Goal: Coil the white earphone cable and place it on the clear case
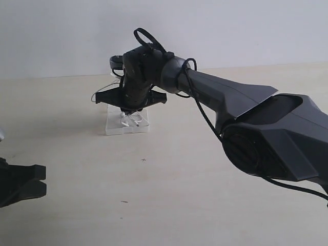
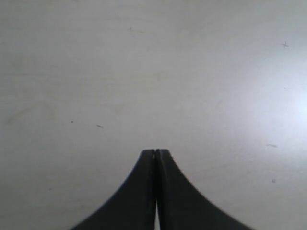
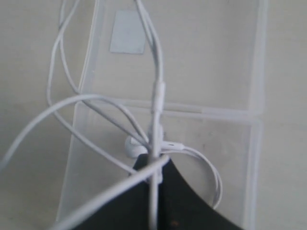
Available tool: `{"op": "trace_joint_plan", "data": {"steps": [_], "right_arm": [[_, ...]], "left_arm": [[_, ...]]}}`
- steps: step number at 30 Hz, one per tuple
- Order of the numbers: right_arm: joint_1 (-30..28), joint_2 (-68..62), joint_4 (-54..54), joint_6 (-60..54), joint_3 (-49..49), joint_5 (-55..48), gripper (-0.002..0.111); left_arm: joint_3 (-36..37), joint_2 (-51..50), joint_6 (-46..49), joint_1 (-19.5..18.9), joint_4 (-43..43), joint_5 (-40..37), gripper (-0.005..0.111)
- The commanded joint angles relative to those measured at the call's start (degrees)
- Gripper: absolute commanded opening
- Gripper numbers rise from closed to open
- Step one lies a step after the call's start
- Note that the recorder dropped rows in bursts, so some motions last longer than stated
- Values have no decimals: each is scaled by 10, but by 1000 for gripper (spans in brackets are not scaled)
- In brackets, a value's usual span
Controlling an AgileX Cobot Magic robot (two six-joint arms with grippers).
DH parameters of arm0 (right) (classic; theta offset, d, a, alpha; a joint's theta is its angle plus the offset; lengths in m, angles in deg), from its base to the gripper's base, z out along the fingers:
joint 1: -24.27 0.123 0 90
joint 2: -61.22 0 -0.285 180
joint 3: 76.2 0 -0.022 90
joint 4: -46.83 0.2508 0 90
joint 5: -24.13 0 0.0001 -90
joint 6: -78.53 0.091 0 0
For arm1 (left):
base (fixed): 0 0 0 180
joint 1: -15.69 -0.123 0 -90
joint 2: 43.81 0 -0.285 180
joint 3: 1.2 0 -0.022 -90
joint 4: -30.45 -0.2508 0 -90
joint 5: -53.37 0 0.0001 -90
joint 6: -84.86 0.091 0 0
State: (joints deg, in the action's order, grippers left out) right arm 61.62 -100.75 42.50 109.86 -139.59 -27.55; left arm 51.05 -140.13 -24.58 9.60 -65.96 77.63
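The right hand (image 3: 152,165) pinches the thin white earphone cable (image 3: 157,93) just over the flat clear case (image 3: 216,72). The left hand (image 2: 156,153) is squeezed closed.

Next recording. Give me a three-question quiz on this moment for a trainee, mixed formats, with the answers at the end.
1. Multiple choice: what lies directly under the right gripper? A) a black box B) the clear case C) a white plate
2. True or false: the left gripper holds the white earphone cable.
3. Fill in: the left gripper's fingers are ____ (open or shut).
Key: 1 B. 2 False: the left gripper is empty, and the right gripper has the white earphone cable. 3 shut.
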Motion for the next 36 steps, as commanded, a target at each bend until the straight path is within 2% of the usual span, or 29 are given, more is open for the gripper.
{"op": "trace_joint_plan", "data": {"steps": [1, 27, 31, 34, 36], "right_arm": [[-1, 4, 0, 2, -5, 8, 0], [-1, 14, -5, -5, -5, 29, 2], [-1, 14, -4, -5, -5, 48, 18], [-1, 14, -5, -3, -5, 53, 38], [-1, 14, -5, -1, -5, 56, 47]], "left_arm": [[4, -1, -1, -1, -4, 0, 0], [4, -1, -1, -1, -4, 1, 0], [4, -1, -1, -1, -3, 1, 0], [4, -1, -1, -1, -3, 1, 0], [4, -1, -1, -1, -3, 1, 0]]}}
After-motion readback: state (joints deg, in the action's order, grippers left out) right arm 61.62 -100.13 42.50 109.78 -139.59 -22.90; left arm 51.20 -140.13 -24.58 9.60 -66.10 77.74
